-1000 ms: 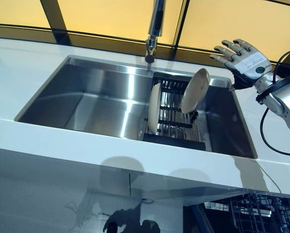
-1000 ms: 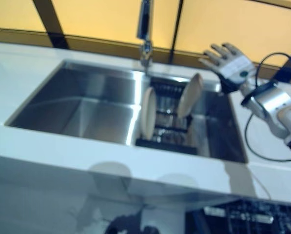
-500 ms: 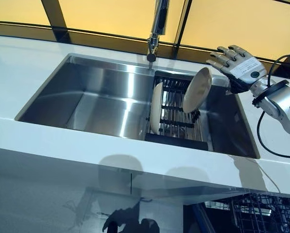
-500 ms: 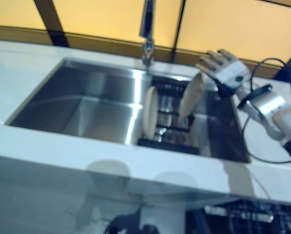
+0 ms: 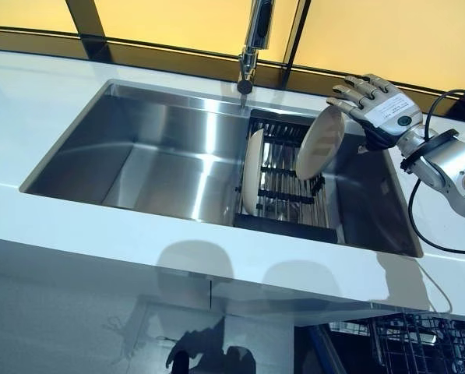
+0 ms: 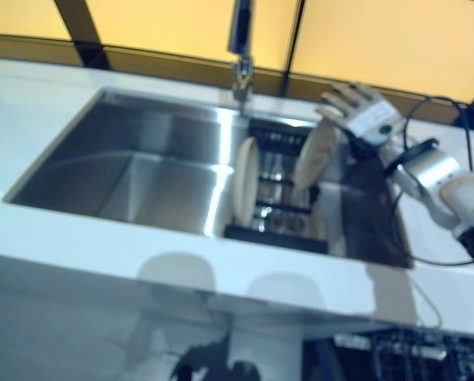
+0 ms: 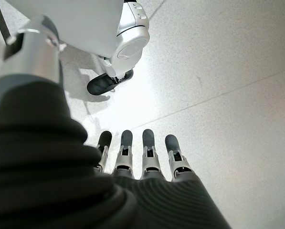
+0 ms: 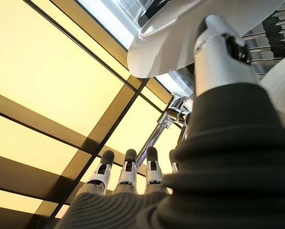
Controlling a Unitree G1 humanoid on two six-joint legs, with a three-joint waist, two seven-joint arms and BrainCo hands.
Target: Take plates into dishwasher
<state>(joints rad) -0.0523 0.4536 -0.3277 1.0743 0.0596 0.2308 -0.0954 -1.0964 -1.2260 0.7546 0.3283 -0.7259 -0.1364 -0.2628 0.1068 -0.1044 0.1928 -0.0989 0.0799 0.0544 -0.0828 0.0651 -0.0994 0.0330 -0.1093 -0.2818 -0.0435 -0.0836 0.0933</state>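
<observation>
Two white plates stand in a black rack (image 5: 283, 199) in the right part of the sink. One plate (image 5: 251, 171) stands upright on edge at the rack's left. The other plate (image 5: 319, 142) leans tilted at the rack's far right. My right hand (image 5: 382, 107) is open with fingers spread, right beside the tilted plate's upper rim; I cannot tell whether it touches. In the right wrist view the thumb (image 8: 218, 52) lies in front of that plate (image 8: 175, 28). My left hand (image 7: 142, 157) is open, hangs low over the floor and holds nothing.
The steel sink (image 5: 139, 156) is set in a white counter (image 5: 177, 234). A tap (image 5: 255, 35) stands behind the rack. A dishwasher's wire basket (image 5: 419, 343) shows below the counter at lower right. Yellow window panes run along the back.
My right hand has moved left and a little down, from beside the counter's back edge to the tilted plate's rim. The plates have not moved.
</observation>
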